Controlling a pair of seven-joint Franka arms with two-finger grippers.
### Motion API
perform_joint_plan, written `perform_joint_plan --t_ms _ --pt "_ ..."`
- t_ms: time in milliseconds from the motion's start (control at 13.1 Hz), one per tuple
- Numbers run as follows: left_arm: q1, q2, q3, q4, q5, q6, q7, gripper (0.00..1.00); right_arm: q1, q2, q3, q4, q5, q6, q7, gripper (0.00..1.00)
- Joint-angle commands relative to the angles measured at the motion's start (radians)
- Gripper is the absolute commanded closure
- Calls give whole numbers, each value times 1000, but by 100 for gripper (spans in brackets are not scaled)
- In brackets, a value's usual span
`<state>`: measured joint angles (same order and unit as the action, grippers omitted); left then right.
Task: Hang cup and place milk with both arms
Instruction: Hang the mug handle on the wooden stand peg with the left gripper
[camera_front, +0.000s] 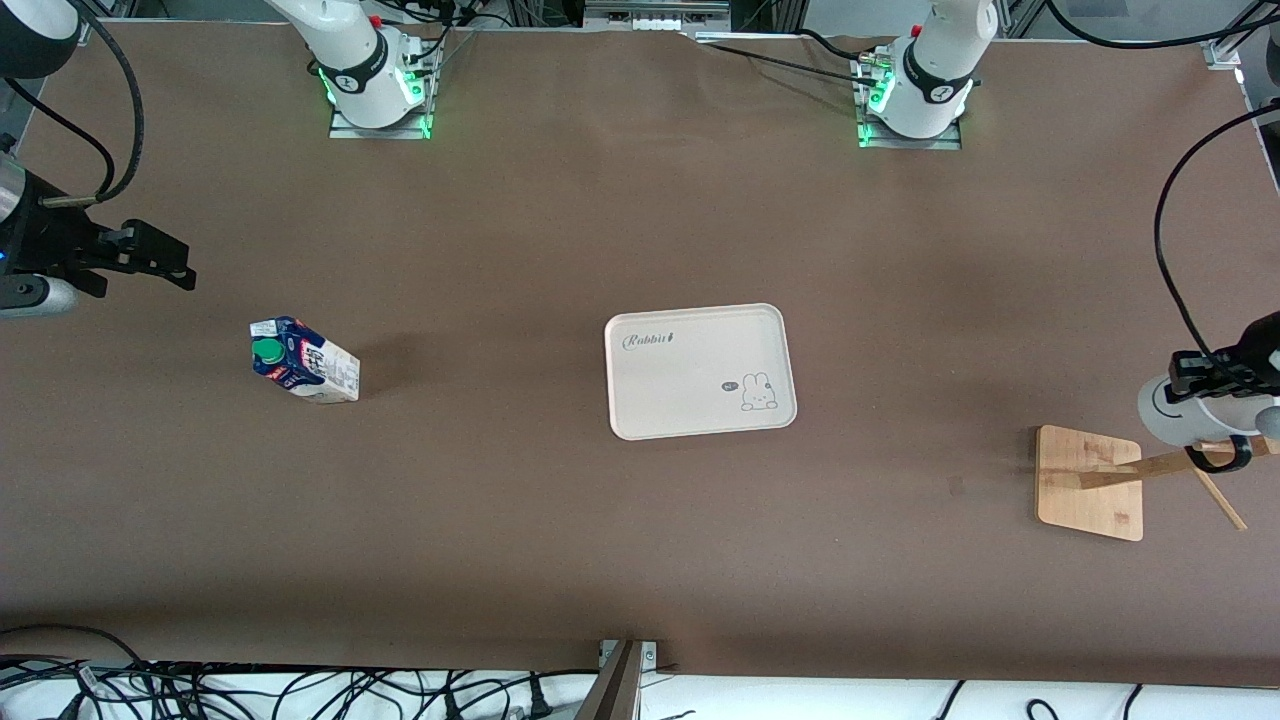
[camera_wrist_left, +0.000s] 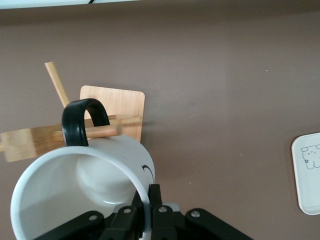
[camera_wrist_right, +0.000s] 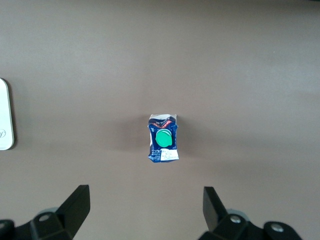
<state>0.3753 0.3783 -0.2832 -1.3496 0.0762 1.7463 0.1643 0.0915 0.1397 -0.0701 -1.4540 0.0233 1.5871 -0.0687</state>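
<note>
The white cup (camera_front: 1172, 412) is tilted on its side in my left gripper (camera_front: 1215, 375), which is shut on its rim, over the wooden rack (camera_front: 1090, 482) at the left arm's end of the table. In the left wrist view the fingers (camera_wrist_left: 156, 197) pinch the cup's wall (camera_wrist_left: 85, 185), and the black handle (camera_wrist_left: 82, 120) overlaps the rack's peg (camera_wrist_left: 107, 131). The milk carton (camera_front: 303, 362) stands on the table toward the right arm's end, green cap up. My right gripper (camera_front: 160, 258) is open and empty, high over the table beside the milk (camera_wrist_right: 163, 138).
A cream tray (camera_front: 700, 372) with a rabbit drawing lies at the table's middle; its edge shows in both wrist views (camera_wrist_left: 307, 172) (camera_wrist_right: 4, 115). Cables hang off both arms and lie along the edge nearest the front camera.
</note>
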Motion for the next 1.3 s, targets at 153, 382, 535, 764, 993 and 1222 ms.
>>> perform_joint_plan --t_ms 153,382,535,764,993,1222 --pt "20 19 -13 40 -10 -21 20 0 2 6 1 21 -16 -15 15 0" --pt "14 11 -25 38 5 -42 17 0 2 4 1 20 -17 -24 13 0" --pt "-53 2 -25 43 54 -137 -17 0 2 4 1 20 -17 -27 15 0" --pt "-134 -27 -46 81 77 -223 -124 0 2 4 1 20 -17 -27 15 0" --pt "-163 -29 -71 101 77 -268 -126 0 2 6 1 20 -17 -27 17 0" --pt "-269 -108 -25 51 80 -260 -128 0 2 9 1 20 -17 -16 17 0"
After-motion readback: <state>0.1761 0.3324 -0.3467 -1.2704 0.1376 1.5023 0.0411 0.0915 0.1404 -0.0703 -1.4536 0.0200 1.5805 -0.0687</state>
